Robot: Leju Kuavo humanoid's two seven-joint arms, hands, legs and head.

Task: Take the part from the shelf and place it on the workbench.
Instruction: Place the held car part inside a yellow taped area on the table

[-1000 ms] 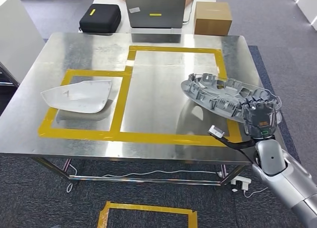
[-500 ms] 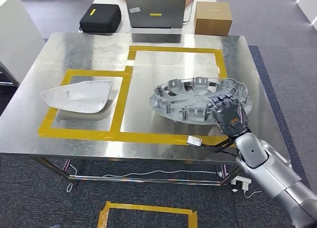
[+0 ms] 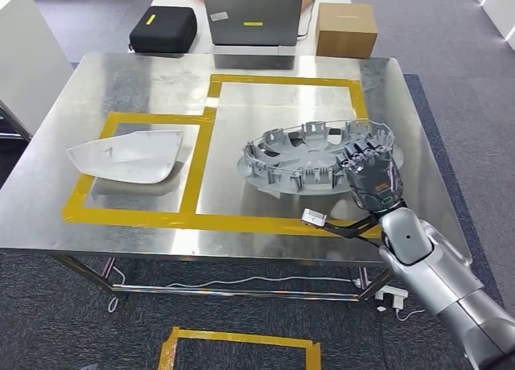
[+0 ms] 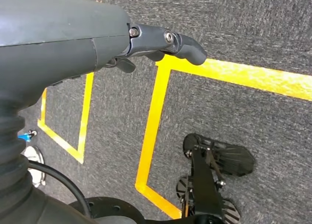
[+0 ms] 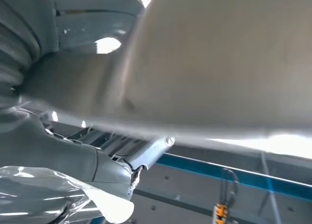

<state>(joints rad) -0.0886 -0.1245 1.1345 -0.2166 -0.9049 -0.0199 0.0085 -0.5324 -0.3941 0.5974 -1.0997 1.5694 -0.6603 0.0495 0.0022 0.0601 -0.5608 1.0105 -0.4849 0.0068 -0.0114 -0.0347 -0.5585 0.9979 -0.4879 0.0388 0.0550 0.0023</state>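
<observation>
A round grey plastic part, ribbed side up like a wheel cover, lies low and almost level over the large yellow-taped rectangle of the steel workbench. My right hand grips its near right rim, fingers curled over the edge. I cannot tell whether the part touches the tabletop. In the right wrist view the part's smooth underside looms blurred above my right hand. My left hand hangs over the carpet and holds nothing, with one finger stretched out.
A white curved shell lies in the left taped box. A laptop, a black case and a cardboard box stand on a table behind the bench. A white-faced camera on a dark bracket sticks out to the left of my right wrist. Yellow tape marks the floor.
My right hand has carried the part leftward and down from the bench's right edge, bringing it nearly level over the large taped rectangle. The white shell has not moved.
</observation>
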